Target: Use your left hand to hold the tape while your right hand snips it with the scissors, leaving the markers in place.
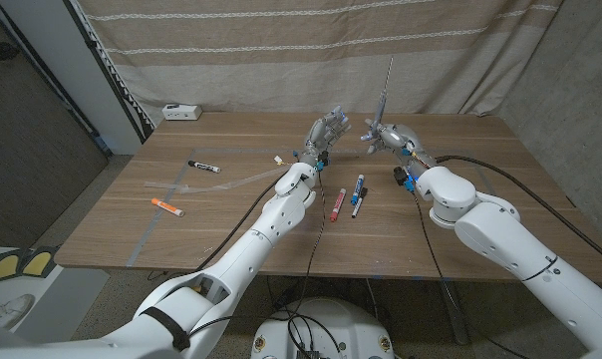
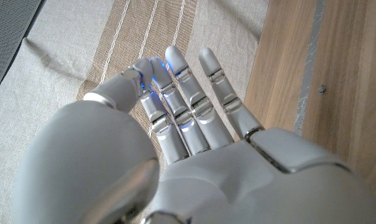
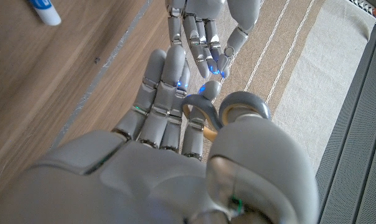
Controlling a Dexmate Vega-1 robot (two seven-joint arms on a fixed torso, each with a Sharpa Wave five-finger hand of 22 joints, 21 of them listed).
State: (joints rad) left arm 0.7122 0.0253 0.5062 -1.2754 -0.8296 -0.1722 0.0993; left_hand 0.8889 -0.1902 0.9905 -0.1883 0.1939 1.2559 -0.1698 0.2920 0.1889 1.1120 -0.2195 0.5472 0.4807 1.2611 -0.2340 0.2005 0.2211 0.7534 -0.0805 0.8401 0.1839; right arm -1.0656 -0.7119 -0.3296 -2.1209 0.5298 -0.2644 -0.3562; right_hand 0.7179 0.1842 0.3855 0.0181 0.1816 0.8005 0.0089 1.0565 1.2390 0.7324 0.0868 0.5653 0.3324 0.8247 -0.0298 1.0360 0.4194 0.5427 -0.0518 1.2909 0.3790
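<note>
Markers (image 1: pixel 346 200) on table (image 1: pixel 466 260), before raised robot hands.

The table (image 1: pixel 416 209) was matt, grained wood. Behind the table hung a coarse woven cloth (image 1: pixel 281 60). Both hands were of smooth, glossy grey plastic: left hand (image 2: pixel 175 155), right hand (image 3: pixel 175 155).

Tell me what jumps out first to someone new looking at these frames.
Both hands are raised over the far middle of the table, facing each other: the left hand with its fingers up, the right hand holding scissors that point straight up. Markers are scattered on the wood: an orange marker and a black marker to the left, more near the middle.
</note>
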